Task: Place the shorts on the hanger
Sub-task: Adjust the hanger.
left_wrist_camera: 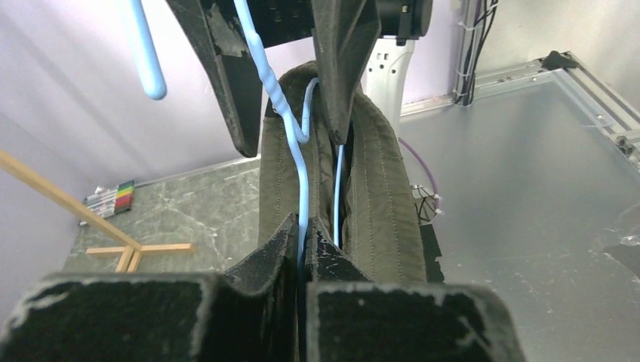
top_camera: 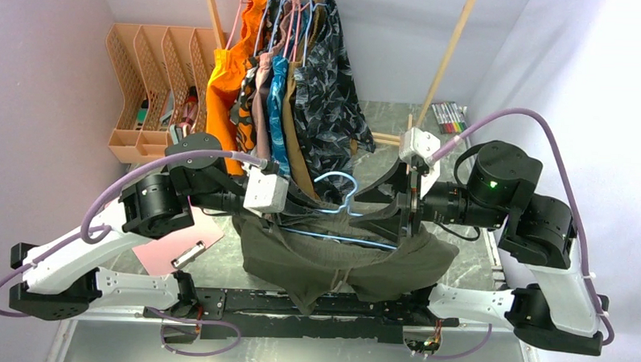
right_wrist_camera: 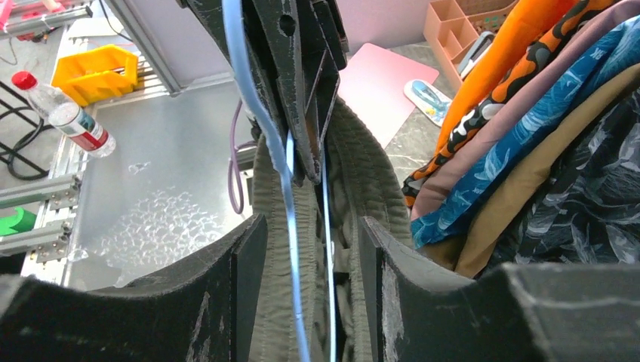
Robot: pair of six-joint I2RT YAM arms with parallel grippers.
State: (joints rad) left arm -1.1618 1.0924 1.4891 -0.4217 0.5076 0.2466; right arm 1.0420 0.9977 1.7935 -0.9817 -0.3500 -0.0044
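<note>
**Shorts draped, hanger pinched from one side**

Top view: the dark olive-green fabric shorts (top_camera: pixel 338 266) hung at centre frame from the thin light-blue wire hanger (top_camera: pixel 339 184), between left gripper (top_camera: pixel 304 205) and right gripper (top_camera: pixel 373 207).

Left wrist view: the left gripper was clamped on the hanger wire (waistband just beside).

Right wrist view: the right gripper's jaws stood apart astride the waistband, gripping nothing.

The draping step looked nearly done. The next move likely called for the right gripper to take over the hanger from the left.
</note>
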